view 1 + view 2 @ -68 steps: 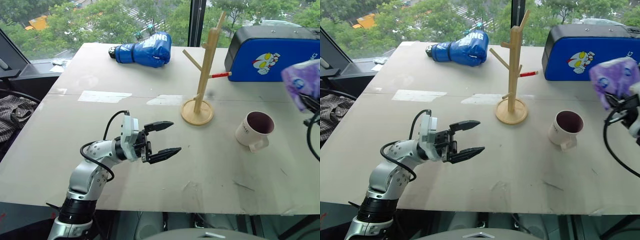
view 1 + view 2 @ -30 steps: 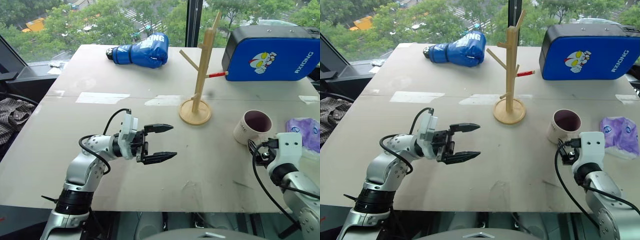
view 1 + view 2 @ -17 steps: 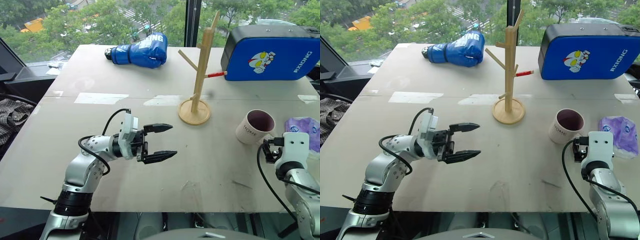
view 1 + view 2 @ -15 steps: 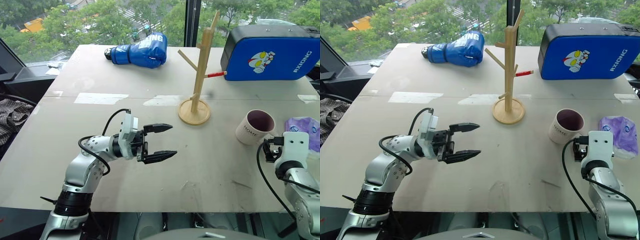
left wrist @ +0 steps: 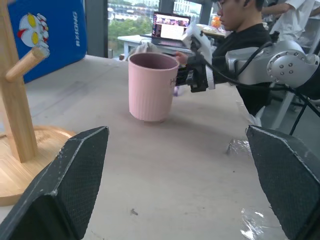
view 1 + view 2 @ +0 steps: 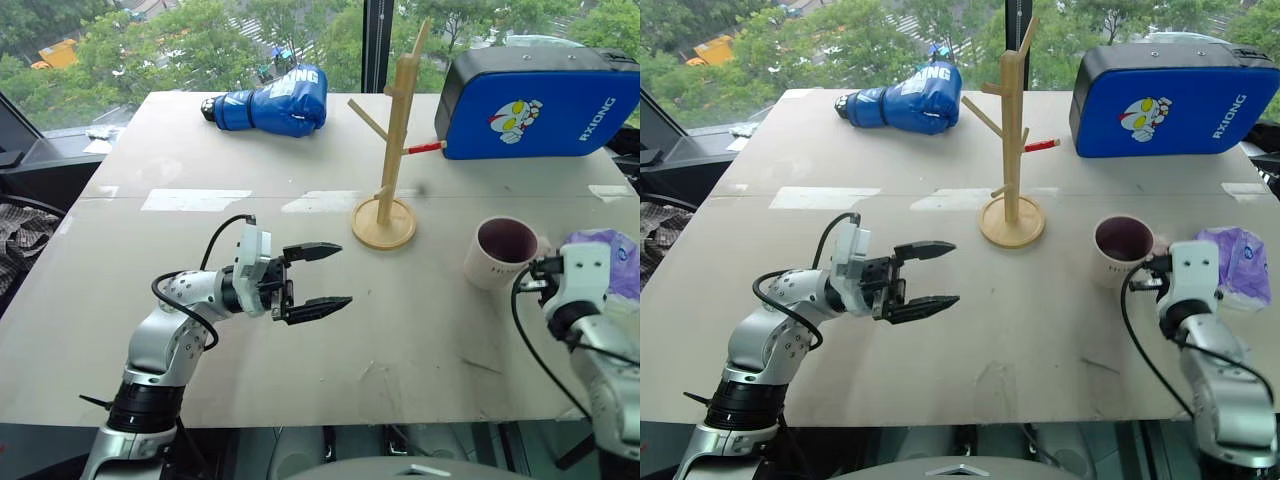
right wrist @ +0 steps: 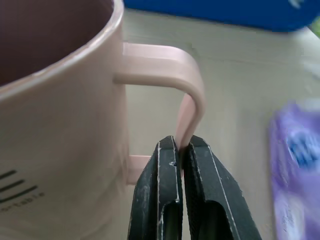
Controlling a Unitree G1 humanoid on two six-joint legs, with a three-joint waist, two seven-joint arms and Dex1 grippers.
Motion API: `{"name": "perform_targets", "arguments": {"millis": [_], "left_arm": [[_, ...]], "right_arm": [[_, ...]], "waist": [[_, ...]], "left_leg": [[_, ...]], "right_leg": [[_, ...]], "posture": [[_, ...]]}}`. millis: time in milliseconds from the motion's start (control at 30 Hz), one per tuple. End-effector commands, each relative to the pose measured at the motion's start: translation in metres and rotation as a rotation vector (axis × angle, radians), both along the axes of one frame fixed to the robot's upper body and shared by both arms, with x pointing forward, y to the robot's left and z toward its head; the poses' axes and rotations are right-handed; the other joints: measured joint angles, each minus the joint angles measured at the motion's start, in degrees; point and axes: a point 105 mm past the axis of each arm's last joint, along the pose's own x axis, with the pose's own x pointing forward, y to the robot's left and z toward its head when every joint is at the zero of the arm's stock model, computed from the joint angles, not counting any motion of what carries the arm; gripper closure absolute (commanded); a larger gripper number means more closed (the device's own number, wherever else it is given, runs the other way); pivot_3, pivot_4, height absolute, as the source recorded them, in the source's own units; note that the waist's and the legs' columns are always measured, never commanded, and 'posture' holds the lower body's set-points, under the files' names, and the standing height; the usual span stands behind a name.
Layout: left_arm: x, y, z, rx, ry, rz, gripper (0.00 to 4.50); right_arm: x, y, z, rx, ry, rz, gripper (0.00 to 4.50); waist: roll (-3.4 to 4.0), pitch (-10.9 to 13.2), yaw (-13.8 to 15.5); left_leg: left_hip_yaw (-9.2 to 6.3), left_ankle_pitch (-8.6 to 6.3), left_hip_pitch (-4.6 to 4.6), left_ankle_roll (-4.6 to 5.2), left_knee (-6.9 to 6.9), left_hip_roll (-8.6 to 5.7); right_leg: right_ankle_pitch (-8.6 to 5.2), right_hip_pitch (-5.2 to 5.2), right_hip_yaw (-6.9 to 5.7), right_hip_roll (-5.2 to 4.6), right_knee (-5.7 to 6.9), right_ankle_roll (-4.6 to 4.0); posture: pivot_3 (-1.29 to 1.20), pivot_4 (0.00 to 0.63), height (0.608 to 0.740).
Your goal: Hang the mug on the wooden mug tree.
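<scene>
1. While the left gripper point(image 6: 322, 276) hovers low over the near part of the surface point(image 6: 200, 150), its black fingers stand wide apart, holding nothing and aimed toward the right side.
2. At the near right, the right gripper point(image 7: 182, 150) has its fingers pinched shut on the lower part of the mug's cream handle point(image 7: 187, 95).
3. The mug point(image 6: 498, 253) itself sits upright at the right of the surface, maroon inside showing, dark lettering on its side.
4. Just right of it, touching the right wrist in the head views, lies a purple tissue pack point(image 6: 610, 258).
5. Farther back and left of the mug, well apart from it, the wooden mug tree point(image 6: 392, 145) stands upright, its pegs bare.
6. Beyond that, a blue case point(image 6: 530, 95) lies at far right and a blue boxing glove point(image 6: 272, 100) at far left.
</scene>
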Motion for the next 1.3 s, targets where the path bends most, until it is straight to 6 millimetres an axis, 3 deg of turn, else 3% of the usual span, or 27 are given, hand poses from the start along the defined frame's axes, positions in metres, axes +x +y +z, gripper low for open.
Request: {"name": "perform_targets", "arguments": {"millis": [33,233,400,867,1033,1133,1300], "left_arm": [[0.006,0.008,0.008,-0.042,-0.113,0.096,0.00],[0.002,0.018,0.008,-0.114,-0.145,0.122,0.00],[-0.002,0.019,0.010,-0.132,-0.123,0.135,0.00],[-0.019,0.012,0.020,-0.159,-0.108,0.205,0.00],[-0.021,0.022,0.032,-0.239,-0.168,0.278,0.00],[-0.027,0.034,0.035,-0.274,-0.181,0.298,0.00],[-0.032,0.044,0.034,-0.293,-0.185,0.317,0.00]], "right_arm": [[0.003,0.016,0.053,-0.044,-0.147,0.244,4.49],[0.025,0.038,0.101,-0.113,-0.169,0.549,4.49],[0.047,0.053,0.122,-0.158,-0.144,0.706,4.49],[0.092,0.092,0.127,-0.296,-0.057,0.954,4.49],[0.108,0.113,0.113,-0.329,0.002,1.003,4.49],[0.112,0.114,0.112,-0.340,0.006,1.010,3.63],[0.108,0.092,0.120,-0.331,-0.039,0.955,1.30]], "waist": [[-0.01,0.00,0.17],[-0.02,0.04,0.17],[-0.04,0.08,0.26],[-0.01,0.14,0.20],[0.02,0.15,0.12],[0.04,0.17,0.19],[0.08,0.19,0.39]], "left_leg": [[-0.02,0.00,0.00,0.00,0.00,0.00],[-0.01,0.00,-0.02,0.01,-0.02,0.02],[0.03,-0.01,-0.04,0.02,-0.01,0.04],[0.09,0.00,-0.14,0.01,0.02,0.11],[0.17,0.00,-0.12,0.01,0.04,0.11],[0.17,0.00,-0.13,0.00,0.03,0.13],[0.17,0.00,-0.21,0.01,0.05,0.11]], "right_leg": [[0.00,0.00,-0.02,0.01,-0.01,0.00],[0.00,-0.01,-0.05,0.06,-0.02,-0.03],[0.01,-0.02,-0.01,0.03,-0.04,-0.04],[0.01,-0.07,-0.12,-0.07,-0.07,-0.04],[0.02,-0.06,-0.08,-0.09,-0.05,-0.04],[0.01,-0.08,-0.11,-0.09,-0.06,-0.05],[0.01,-0.08,-0.19,-0.17,-0.12,-0.04]], "posture": [[0.00,0.150,0.733],[0.00,0.150,0.733],[0.00,0.150,0.733],[0.00,0.150,0.733],[0.00,0.150,0.733],[0.00,0.150,0.733],[0.00,0.150,0.733]]}}
